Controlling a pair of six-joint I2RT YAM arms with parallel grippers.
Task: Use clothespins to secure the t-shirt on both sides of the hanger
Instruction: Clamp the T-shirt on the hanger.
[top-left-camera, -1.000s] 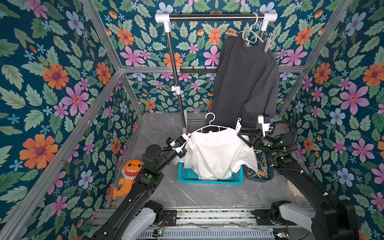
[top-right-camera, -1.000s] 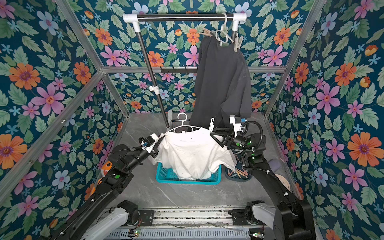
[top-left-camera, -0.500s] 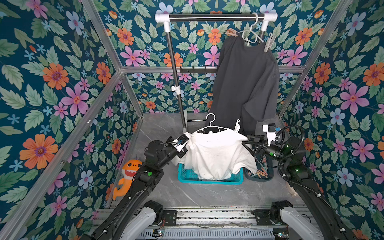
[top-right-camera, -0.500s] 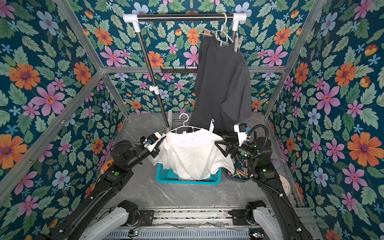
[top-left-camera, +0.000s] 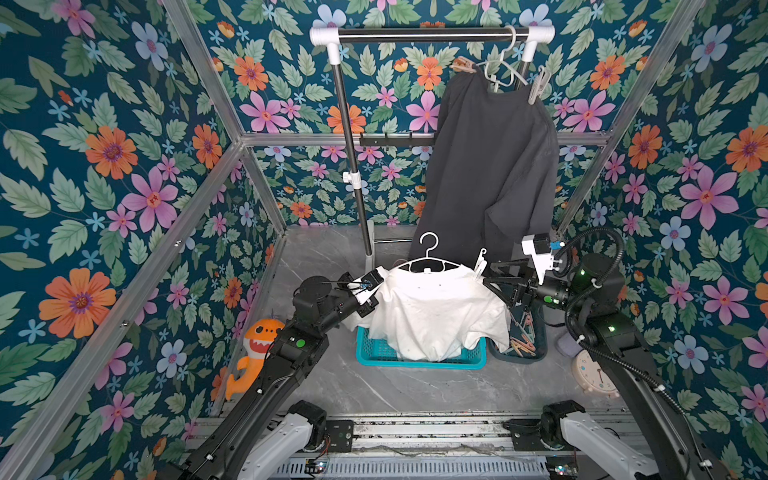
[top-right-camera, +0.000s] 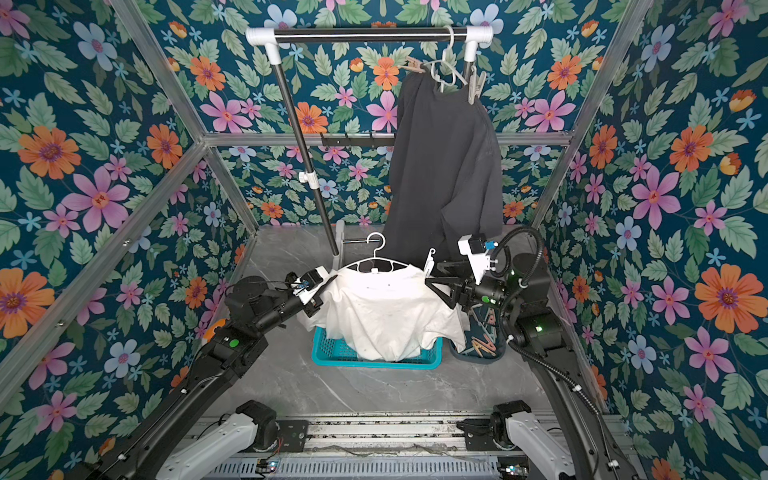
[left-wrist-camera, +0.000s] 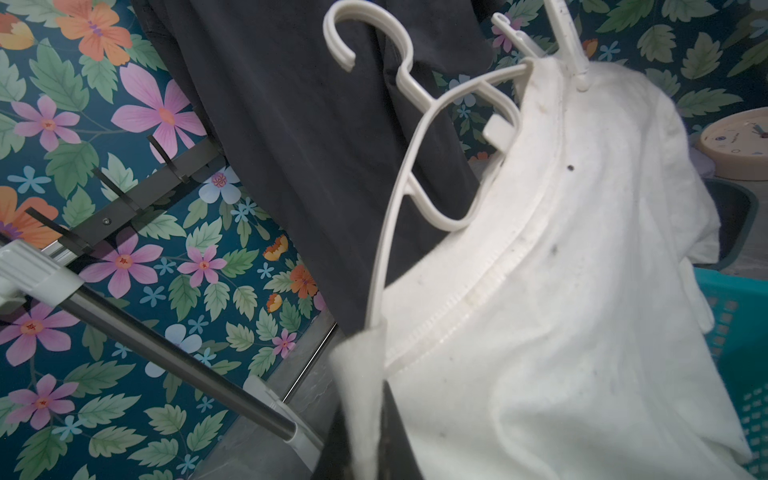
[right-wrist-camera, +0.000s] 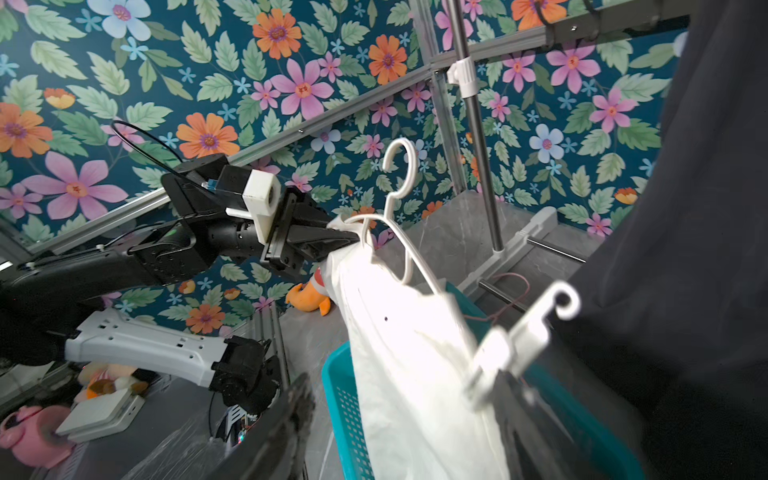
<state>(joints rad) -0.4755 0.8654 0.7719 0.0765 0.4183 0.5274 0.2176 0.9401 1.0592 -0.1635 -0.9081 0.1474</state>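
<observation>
Left gripper (right-wrist-camera: 353, 243) clamps the nine-o'clock end of the hanger (left-wrist-camera: 417, 91) through the t-shirt (top-left-camera: 432, 316), right gripper (top-left-camera: 488, 274) gapes at three; black garment (top-left-camera: 490, 166) crowds behind at twelve, basket (top-left-camera: 419, 365) below at six, clothespins (top-left-camera: 519, 338) lie in a tray (top-left-camera: 538, 332) at four, one white pin (top-left-camera: 481, 262) clipped at two.

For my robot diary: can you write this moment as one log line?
left gripper: shut on hanger | right gripper: open, beside clothespin | white t-shirt: pinned on right side

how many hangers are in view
3. One hanger hangs on the rail, holding the dark shirt. Another hanger carries the white t-shirt above the blue basket. A third, pink one shows behind the t-shirt.
</observation>
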